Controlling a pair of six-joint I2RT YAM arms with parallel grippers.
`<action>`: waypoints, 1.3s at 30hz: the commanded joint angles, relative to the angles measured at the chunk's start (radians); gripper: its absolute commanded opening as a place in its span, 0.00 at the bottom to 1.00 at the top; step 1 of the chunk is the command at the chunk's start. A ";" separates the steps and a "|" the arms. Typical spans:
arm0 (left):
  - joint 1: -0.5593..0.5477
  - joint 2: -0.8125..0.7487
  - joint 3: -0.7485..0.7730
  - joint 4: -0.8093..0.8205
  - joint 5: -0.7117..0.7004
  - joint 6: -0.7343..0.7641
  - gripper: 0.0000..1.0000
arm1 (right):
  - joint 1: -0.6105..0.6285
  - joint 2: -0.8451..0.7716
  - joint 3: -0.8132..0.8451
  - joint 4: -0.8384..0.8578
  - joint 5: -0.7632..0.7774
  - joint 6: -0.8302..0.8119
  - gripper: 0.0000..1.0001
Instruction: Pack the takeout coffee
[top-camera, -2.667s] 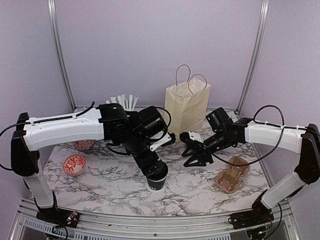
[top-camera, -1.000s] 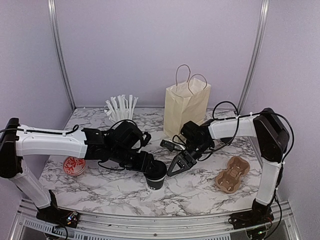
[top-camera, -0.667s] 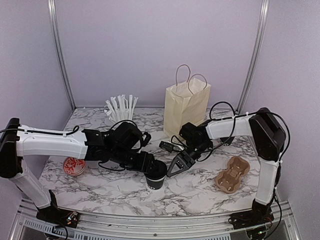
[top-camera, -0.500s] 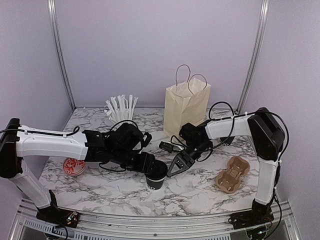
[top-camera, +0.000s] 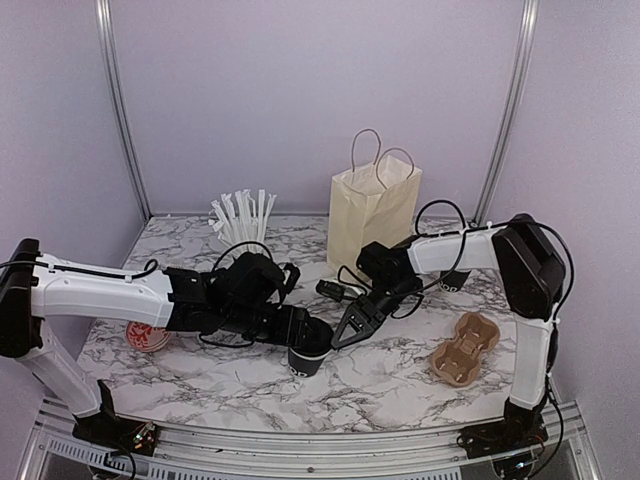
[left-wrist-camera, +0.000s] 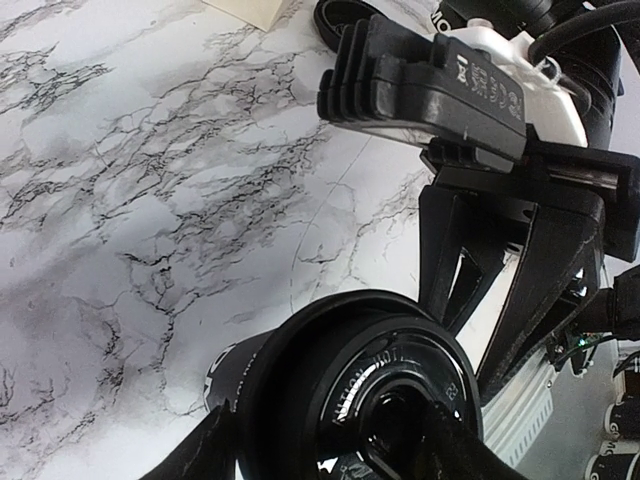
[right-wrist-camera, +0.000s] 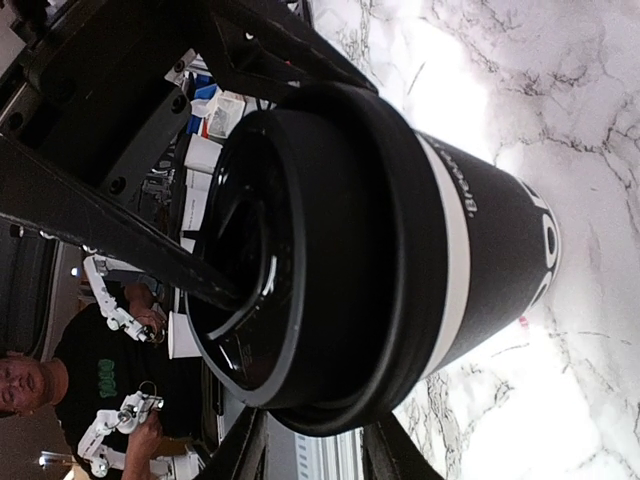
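cup: takeout coffee (top-camera: 310, 357) sits front-centre on the counter (top-camera: 220, 375), lid (left-wrist-camera: 365, 395) on, well in front of the paper bag (top-camera: 372, 215); can't tell if its base is off the counter
left fingers (left-wrist-camera: 210, 450): one across the top of the lid, the other at its rim, looks like a grip
right fingers (left-wrist-camera: 560, 260): apart, nothing between, tips just beside the lid
handling: likely light; thin paper wall dents under squeeze; contents unknown, so keep upright
hold: upper body below the lid, where the rim stiffens it; not the lid, may pop off
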 joint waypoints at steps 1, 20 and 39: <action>-0.014 0.021 -0.064 -0.085 -0.016 -0.007 0.64 | 0.021 0.038 0.065 0.079 0.024 0.046 0.30; -0.012 -0.041 -0.192 -0.068 -0.074 -0.066 0.66 | 0.064 0.142 0.186 0.082 0.033 0.143 0.36; -0.004 0.002 -0.227 -0.056 -0.064 -0.088 0.67 | 0.100 0.227 0.209 0.099 0.270 0.195 0.22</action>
